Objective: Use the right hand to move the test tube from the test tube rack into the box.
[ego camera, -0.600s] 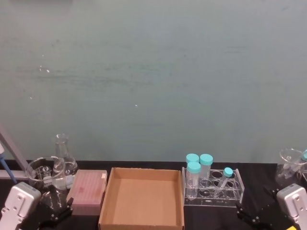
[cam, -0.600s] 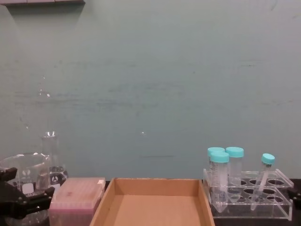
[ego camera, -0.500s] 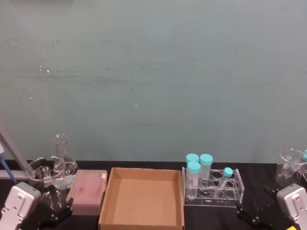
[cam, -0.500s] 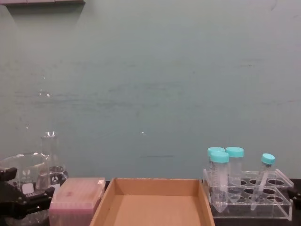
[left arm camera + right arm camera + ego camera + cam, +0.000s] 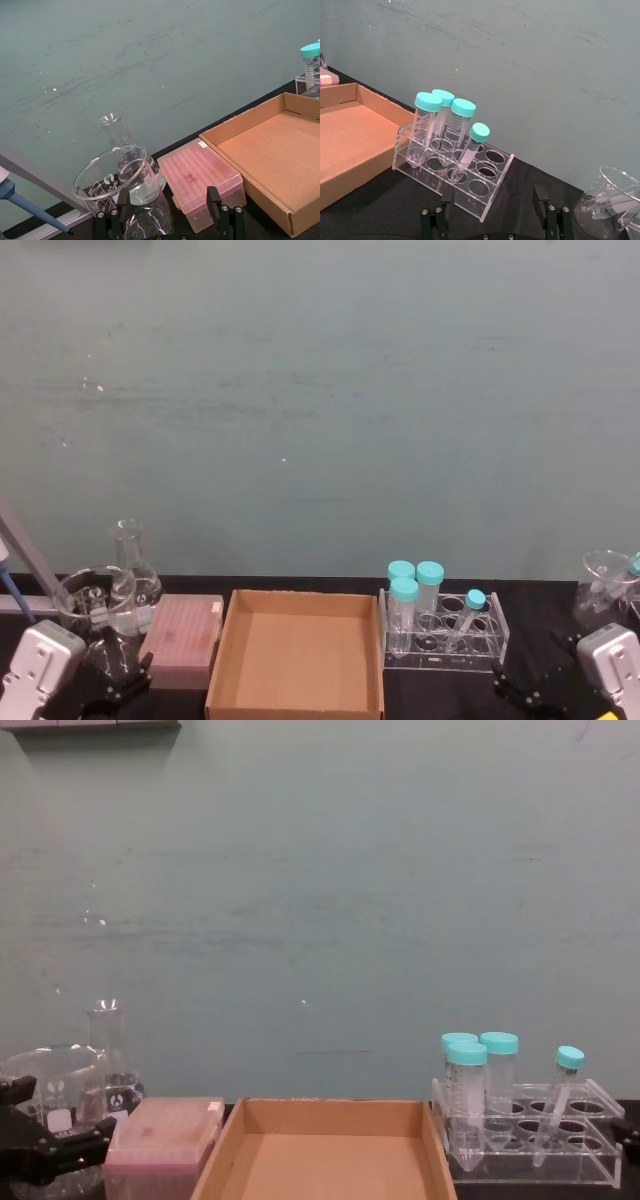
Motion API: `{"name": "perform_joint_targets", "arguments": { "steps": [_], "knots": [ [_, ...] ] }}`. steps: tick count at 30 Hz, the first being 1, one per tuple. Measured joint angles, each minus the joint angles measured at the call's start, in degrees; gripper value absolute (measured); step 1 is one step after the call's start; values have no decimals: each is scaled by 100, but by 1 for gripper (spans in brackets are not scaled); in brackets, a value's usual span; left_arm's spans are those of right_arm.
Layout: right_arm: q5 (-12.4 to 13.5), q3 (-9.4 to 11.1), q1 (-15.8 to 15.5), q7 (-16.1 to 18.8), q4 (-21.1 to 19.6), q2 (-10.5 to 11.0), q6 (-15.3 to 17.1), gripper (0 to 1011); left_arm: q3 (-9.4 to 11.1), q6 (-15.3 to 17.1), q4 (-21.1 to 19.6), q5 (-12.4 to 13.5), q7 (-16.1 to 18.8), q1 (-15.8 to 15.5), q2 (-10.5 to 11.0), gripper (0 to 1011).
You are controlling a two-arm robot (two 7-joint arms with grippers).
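- Right hand (image 5: 492,197): low at the table's near right, short of the test tube rack (image 5: 470,187). Its fingers (image 5: 539,197) stand wide apart and hold nothing.
- Test tube (image 5: 469,150): seated in the rack, leaning, just beside three wider tubes (image 5: 442,125). The box (image 5: 345,135) lies just beside the rack, on its left, with nothing in it.
- Risk as you close in: spread fingers may clip the wider tubes or push the light rack along the table.
- Risk at the grip: because the tube leans, a square pinch could meet it off-axis. It may then slip, or bind in its hole and lift the rack.
- Left gripper (image 5: 167,202): parked at the near left, fingers apart, by a glass beaker (image 5: 115,175).
- Hard to read: the tube's tip sits behind clear acrylic layers, so you cannot tell how deep it goes. In the head view the frame's edge cuts off the right hand.
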Motion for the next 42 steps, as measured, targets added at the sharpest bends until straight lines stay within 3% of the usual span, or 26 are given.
{"name": "perform_joint_targets", "arguments": {
  "steps": [8,18,24,30,42],
  "knots": [
    [156,89,119,362,204,-118,-59,1002,0,0,0,0,0,0,0,1000],
    [381,160,736,990,823,-552,-78,1002,0,0,0,0,0,0,0,1000],
    [403,187,962,1131,1116,-767,-37,1002,0,0,0,0,0,0,0,1000],
    [574,258,1203,1347,1470,-1059,259,1002,0,0,0,0,0,0,0,1000],
    [510,333,1437,1447,1860,-1373,307,1003,-1,0,0,0,0,0,0,1000]
  ]
}}
